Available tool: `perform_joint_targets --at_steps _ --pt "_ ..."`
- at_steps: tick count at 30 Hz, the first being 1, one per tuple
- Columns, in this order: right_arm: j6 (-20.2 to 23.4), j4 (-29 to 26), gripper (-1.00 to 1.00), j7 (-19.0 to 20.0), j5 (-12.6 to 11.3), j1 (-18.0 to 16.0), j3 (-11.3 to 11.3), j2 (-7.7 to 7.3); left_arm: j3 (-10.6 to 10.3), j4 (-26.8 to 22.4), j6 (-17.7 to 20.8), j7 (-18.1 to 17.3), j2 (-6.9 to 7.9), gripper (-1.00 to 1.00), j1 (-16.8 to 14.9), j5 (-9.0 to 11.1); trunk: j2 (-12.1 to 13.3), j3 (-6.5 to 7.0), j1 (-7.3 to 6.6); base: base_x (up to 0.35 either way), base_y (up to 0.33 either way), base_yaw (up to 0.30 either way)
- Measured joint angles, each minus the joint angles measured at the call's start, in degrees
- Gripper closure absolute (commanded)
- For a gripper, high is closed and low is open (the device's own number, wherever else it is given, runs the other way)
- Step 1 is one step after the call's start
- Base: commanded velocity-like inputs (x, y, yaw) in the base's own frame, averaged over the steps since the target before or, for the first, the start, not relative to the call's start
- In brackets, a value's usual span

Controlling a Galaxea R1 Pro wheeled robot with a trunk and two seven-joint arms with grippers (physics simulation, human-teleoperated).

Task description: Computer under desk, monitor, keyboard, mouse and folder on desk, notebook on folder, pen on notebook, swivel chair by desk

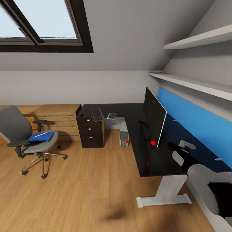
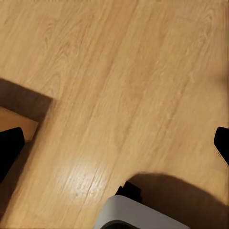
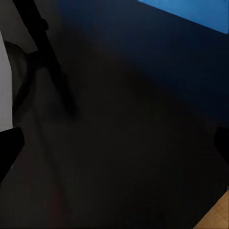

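Right gripper point(image 3: 114, 143): fingertips sit wide apart at the frame edges, nothing between, jaws released, hovering over the glossy black desk point(image 1: 135, 112) near the blue wall panel point(image 1: 193, 125). Left gripper point(image 2: 114, 143): tips also spread wide, empty, over bare wooden floor point(image 1: 80, 187).

Head view, task state as I judge it:
- monitor point(image 1: 154, 117) stands on the desk's near wing, side-on to the camera: done.
- computer point(image 1: 124, 134) sits on the floor under the desk: done.
- keyboard point(image 1: 97, 114) lies on the far wing, well apart from the monitor; probably still needs moving closer.
- small dark lump near the desk's far left corner, likely the mouse point(image 1: 81, 114); too small to be sure. It is near the keyboard.
- thin pale grey flat item, likely the notebook point(image 1: 112, 115), lies just beside the keyboard, not stacked.
- folder point(image 1: 41, 136) still on the swivel chair point(image 1: 29, 138) seat, a thin pale streak on it, maybe the pen; cannot tell.
- chair is well apart from the desk, beside the low wood shelving point(image 1: 58, 119).

Left: folder, notebook, pen, chair.
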Motion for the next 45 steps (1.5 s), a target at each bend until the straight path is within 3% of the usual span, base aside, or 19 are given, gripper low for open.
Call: perform_joint_targets --at_steps 17,32,36,41,45 --pt "-1.6 0.2 -1.0 0.0 0.1 0.0 0.0 -0.28 0.0 0.0 0.1 0.0 0.02 -1.0 0.0 0.0 0.0 0.0 -0.01 0.221 -0.193 0.0" --pt "-2.3 0.5 -1.0 0.4 1.5 0.0 0.1 -0.04 0.0 0.0 0.1 0.0 0.32 -1.0 0.0 0.0 0.0 0.0 0.0 0.268 -0.023 0.0" --pt "-2.4 0.6 -1.0 4.5 3.2 0.1 0.3 0.01 0.0 0.0 0.1 0.0 0.37 -1.0 0.0 0.0 0.0 0.0 0.01 0.056 0.0 0.0" --pt "-2.5 0.5 -1.0 10.4 3.5 0.3 0.3 0.04 0.0 0.0 0.1 0.0 0.4 -1.0 0.0 0.0 0.0 0.0 0.02 0.011 0.0 0.0" --pt "-2.5 0.5 -1.0 12.6 3.4 0.3 0.3 0.19 0.0 0.0 0.1 0.0 0.42 -1.0 0.0 0.0 0.0 0.0 0.02 0.003 0.0 0.002"
